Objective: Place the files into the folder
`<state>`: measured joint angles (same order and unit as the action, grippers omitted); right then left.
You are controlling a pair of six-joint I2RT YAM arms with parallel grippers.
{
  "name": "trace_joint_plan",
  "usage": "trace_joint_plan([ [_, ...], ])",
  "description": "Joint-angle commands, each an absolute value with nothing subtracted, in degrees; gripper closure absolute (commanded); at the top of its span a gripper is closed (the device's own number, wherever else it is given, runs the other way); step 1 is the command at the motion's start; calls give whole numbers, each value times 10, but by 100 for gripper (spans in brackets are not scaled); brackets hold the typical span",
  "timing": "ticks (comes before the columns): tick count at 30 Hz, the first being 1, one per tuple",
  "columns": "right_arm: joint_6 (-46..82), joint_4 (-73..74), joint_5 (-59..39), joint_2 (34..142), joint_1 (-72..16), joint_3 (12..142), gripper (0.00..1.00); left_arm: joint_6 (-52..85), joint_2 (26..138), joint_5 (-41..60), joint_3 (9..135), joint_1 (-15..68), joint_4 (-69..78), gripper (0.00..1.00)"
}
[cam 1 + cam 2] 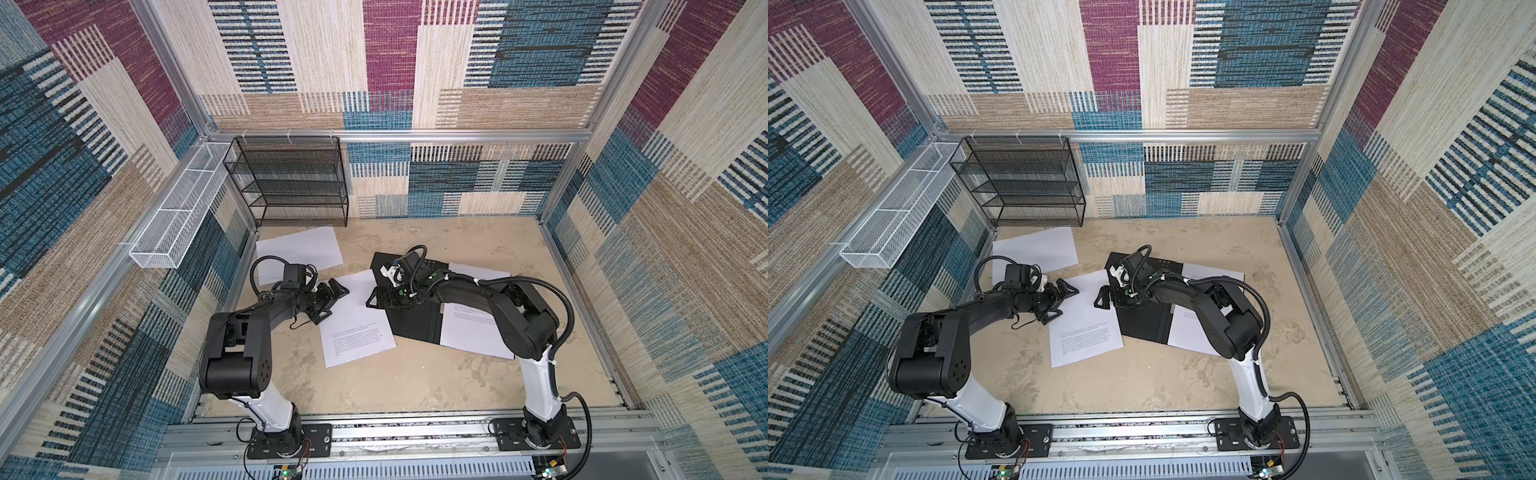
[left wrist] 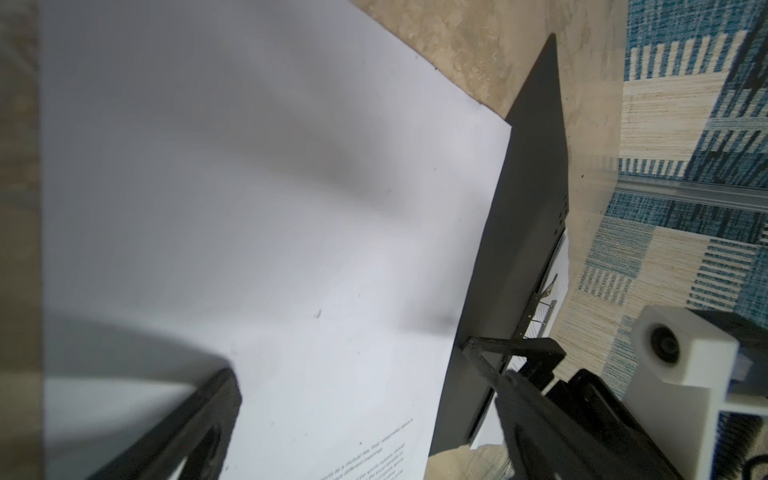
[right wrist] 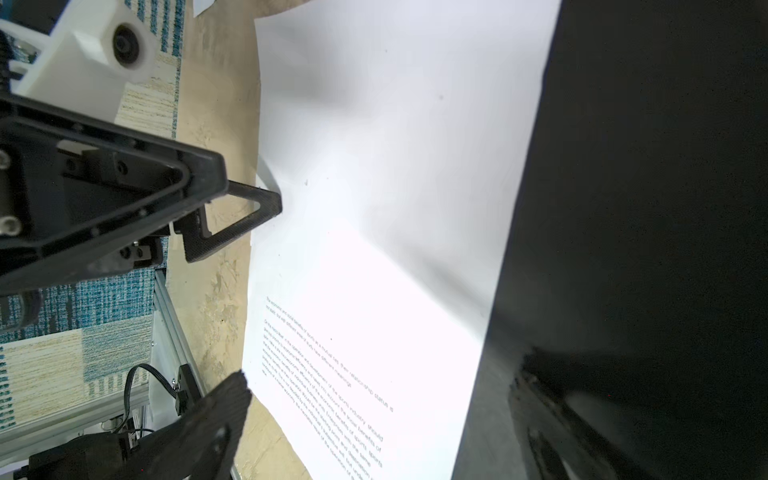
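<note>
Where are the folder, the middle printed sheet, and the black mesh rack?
folder (image 1: 415, 326): in a top view, on its bare black inside.
printed sheet (image 1: 353, 309): in a top view, on its blank part.
black mesh rack (image 1: 291, 183): in a top view, on a middle shelf.

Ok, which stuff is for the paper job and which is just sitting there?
For the job: open black folder, printed sheet, blank sheet, partly hidden sheet.
Just sitting there: black mesh rack, white wire basket.
</note>
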<state>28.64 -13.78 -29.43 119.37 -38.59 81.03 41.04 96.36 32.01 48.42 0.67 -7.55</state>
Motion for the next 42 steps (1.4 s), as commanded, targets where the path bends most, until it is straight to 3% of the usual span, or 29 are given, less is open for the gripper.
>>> trace_joint_plan([
  [1,304,-134,-264,1200,-386,815,0,422,977,287,472,10,-125,1],
  [23,377,-50,-406,1248,-387,840,0,427,1001,276,466,10,-135,1],
  [42,501,109,-475,1187,-423,674,0,436,1011,272,466,-1,-144,1],
])
